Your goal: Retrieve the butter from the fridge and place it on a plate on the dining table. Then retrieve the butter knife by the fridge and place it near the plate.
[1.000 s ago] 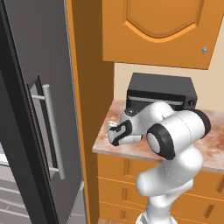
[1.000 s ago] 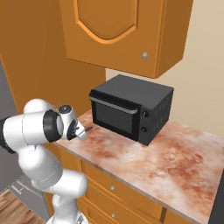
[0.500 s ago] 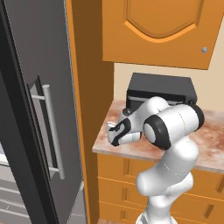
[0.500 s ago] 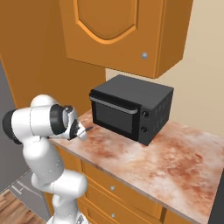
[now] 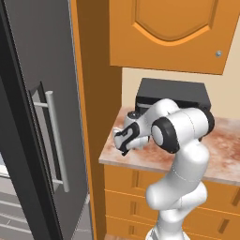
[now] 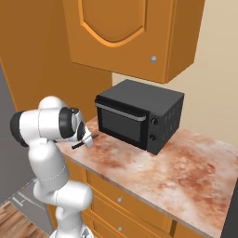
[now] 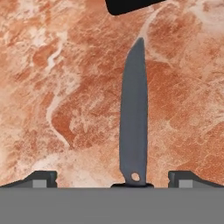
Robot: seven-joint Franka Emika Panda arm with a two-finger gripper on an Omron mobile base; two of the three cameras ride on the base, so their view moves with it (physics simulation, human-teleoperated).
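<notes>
Now knife-retrieval step: tool (image 7: 111,177) wide open, empty, poised over butter knife (image 7: 133,118) near counter (image 7: 65,87) corner by fridge (image 5: 33,117); next descend, close.

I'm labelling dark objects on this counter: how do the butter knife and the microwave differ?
The butter knife is slim and lies flat on the marbled counter; the microwave is a bulky box standing upright. The knife is grey and plain; the microwave is near-black, with a door handle and knobs. Both rest on the counter.
</notes>
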